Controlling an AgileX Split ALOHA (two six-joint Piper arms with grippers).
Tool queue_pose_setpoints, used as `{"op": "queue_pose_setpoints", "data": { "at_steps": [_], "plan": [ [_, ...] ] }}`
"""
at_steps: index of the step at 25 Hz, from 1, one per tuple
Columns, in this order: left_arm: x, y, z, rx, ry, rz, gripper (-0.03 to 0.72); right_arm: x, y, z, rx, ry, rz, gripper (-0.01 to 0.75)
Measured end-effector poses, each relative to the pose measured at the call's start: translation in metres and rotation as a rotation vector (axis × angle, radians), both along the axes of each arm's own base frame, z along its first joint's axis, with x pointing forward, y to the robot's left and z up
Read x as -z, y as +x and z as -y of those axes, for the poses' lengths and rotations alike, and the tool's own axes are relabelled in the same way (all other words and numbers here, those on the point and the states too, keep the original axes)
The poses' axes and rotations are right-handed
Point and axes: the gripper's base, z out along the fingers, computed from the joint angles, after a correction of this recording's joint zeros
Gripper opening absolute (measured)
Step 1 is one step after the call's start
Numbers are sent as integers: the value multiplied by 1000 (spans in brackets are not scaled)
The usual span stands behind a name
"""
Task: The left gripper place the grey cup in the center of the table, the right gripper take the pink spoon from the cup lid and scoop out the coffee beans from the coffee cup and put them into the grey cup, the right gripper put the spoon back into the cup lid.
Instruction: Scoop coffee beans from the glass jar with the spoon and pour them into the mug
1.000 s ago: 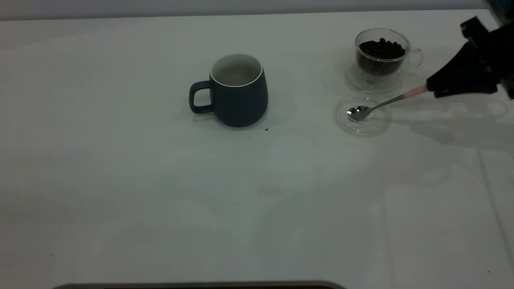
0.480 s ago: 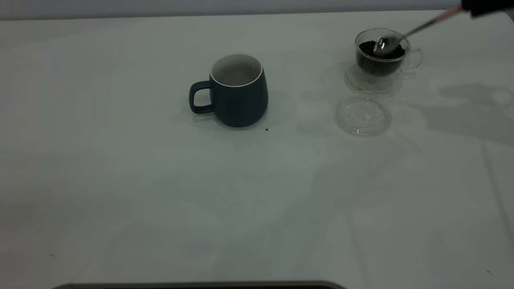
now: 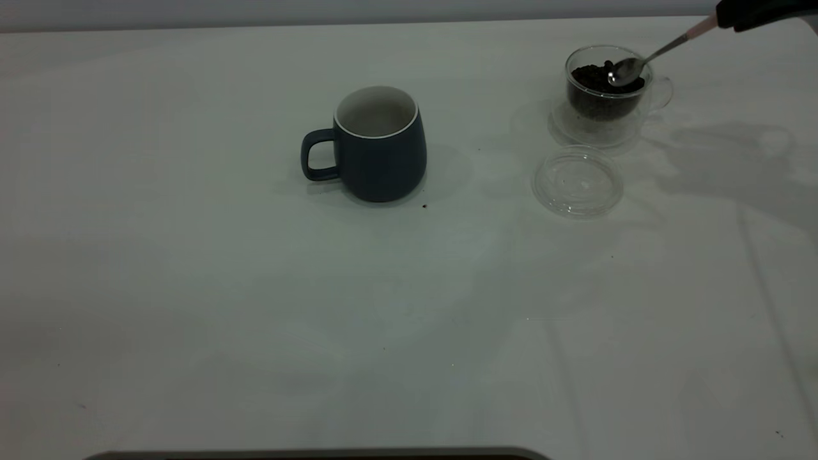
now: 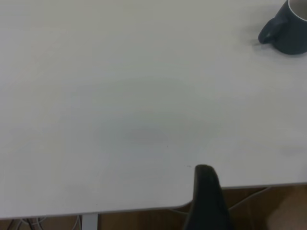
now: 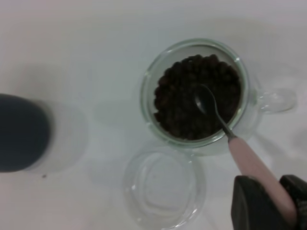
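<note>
Pink spoon (image 5: 218,117) gripped by right hand (image 5: 268,203), bowl over coffee beans (image 5: 184,108), no readable writing

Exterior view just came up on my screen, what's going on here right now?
The right gripper holds the pink spoon by its handle, bowl over the coffee beans inside the coffee cup. The cup lid lies on the table beside it. The grey cup sits mid-table, no beans visible inside. The left gripper is parked near the table edge.
</note>
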Motion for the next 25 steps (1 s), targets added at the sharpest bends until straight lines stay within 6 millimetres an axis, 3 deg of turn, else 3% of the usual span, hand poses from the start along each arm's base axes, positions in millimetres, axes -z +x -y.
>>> {"op": "queue_pose_setpoints", "data": {
  "at_steps": [7, 15, 25],
  "plan": [
    [0, 0, 0, 0, 0, 0, 569, 15, 5, -1, 39, 10, -4, 114],
    [0, 0, 0, 2, 2, -1, 569, 29, 5, -5, 80, 138, -62, 114],
    [0, 0, 0, 2, 2, -1, 569, 51, -1, 22, 163, 369, -136, 114]
  ]
}}
